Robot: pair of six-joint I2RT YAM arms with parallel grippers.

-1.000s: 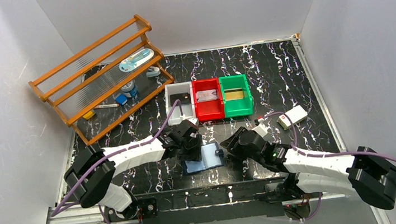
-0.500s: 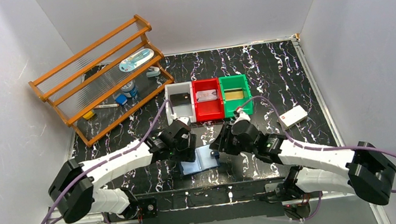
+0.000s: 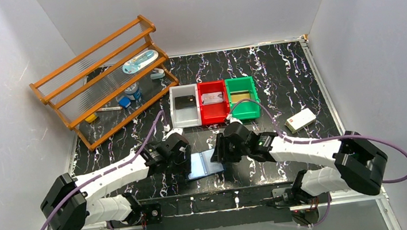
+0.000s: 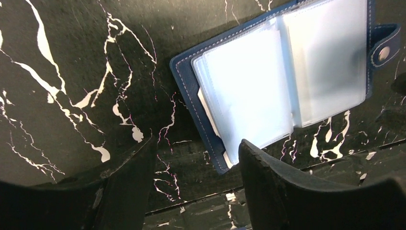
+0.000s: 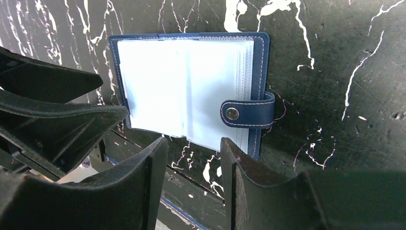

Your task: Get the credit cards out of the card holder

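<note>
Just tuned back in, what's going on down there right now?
Both arms are bent over the card holder, which lies open and flat between them. The left claw and the right claw are both open, one at each side of it, gripping nothing. The clear sleeves that show look empty. A black card sits in the white bin, a silvery card in the red bin, and a gold card in the green bin.
</note>
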